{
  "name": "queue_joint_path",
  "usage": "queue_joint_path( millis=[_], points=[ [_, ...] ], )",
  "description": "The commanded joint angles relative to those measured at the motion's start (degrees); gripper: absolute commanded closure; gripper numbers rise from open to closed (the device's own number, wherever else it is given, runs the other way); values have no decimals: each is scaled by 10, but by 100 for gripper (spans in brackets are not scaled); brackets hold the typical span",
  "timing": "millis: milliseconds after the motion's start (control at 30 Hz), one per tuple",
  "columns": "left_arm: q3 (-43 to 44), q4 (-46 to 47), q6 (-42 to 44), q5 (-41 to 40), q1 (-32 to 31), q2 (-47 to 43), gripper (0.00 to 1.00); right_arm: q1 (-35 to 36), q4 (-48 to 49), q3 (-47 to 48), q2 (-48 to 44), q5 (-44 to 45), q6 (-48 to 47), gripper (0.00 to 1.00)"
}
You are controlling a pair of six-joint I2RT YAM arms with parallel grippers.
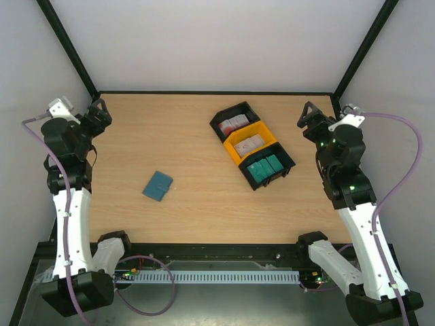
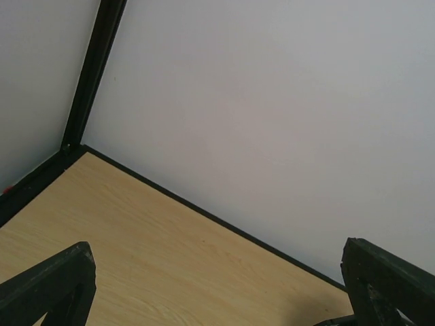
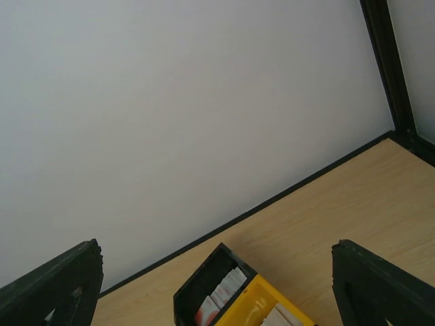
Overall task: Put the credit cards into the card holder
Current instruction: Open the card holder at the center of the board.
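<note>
Credit cards — sorted in three bins, diagonal row right of centre, close inboard of right hand | card holder closed, flat on table, left-centre, nearer left hand | both hands wide, empty

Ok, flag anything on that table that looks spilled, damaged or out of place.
Nothing stands out. The credit cards sit sorted by colour inside the three bins, none spilled. The teal card holder lies closed and alone on the table, skewed to its edges, no visible damage.
</note>
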Motion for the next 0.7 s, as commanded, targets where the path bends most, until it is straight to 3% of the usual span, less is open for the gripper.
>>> queue_joint_path(
  millis=[0,233,400,567,667],
  points=[
    [-3,46,-44,108,36,7,1,-12,32,-15,-7,-44,21,11],
    [9,26,-72,202,70,28,0,-19,71,-27,10,-154,39,11],
    [-40,84,-118,324,69,42,0,-16,101,-52,29,-200,43,11],
    [-71,-10,-89,205,-8,47,0,6,121,-65,87,-250,66,13],
    [-91,-74,-70,109,-64,62,0,63,107,-55,135,-233,54,14]
  ],
)
